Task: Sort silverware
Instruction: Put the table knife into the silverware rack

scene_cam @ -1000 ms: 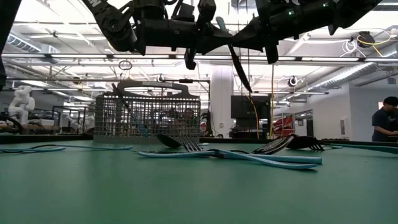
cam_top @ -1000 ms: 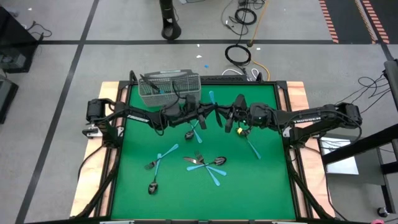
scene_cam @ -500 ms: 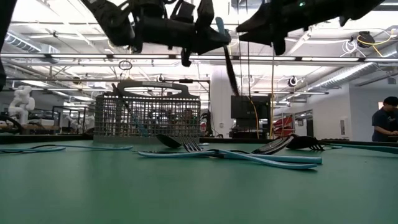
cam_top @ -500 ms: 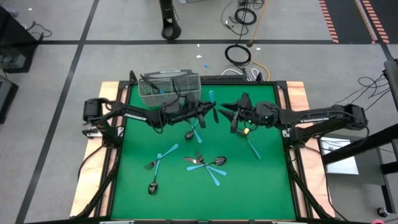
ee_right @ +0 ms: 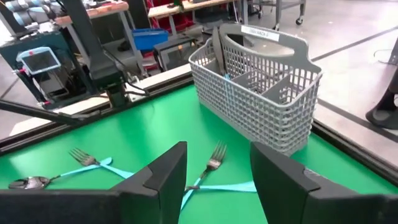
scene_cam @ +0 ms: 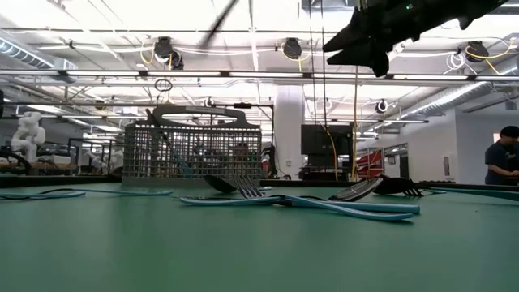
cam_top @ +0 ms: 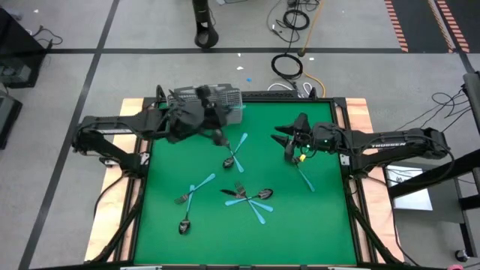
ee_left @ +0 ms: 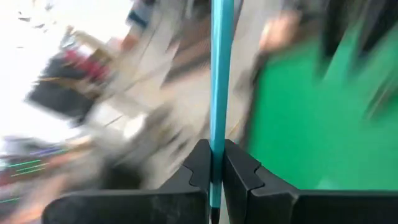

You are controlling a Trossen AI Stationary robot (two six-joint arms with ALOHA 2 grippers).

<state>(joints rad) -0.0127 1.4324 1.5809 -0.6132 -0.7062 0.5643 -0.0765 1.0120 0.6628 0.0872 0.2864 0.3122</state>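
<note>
My left gripper (cam_top: 217, 132) hangs high beside the grey wire-mesh basket (cam_top: 222, 96), shut on a piece of silverware with a light blue handle (ee_left: 221, 74); its head is out of view. My right gripper (cam_top: 285, 145) stands open in the air over the table's right half, with nothing between its fingers (ee_right: 217, 180). More forks and spoons lie flat on the green mat: one blue-handled fork (cam_top: 237, 150) near the basket, a crossed cluster (cam_top: 247, 196) in the middle, and one (cam_top: 305, 178) below the right gripper. My left gripper pinches the light blue handle (ee_left: 216, 163) between its two fingers. The handle runs crosswise to the fingertips. The piece is lifted clear of the table. Blur hides which end of the handle the fingers are on.
The basket (ee_right: 261, 81) stands at the mat's far left edge, with compartments and a handle on top. A fork (cam_top: 192, 190) and a spoon (cam_top: 184, 223) lie at the near left. Raised wooden borders (cam_top: 360, 112) frame the mat. Cables lie on the floor beyond the table.
The two grippers met over the mat's middle with the blue-handled piece between them. My right gripper opened, let go and drew back toward the right edge. My left gripper kept the piece, rose and swung toward the far left to the basket, rolling its wrist.
</note>
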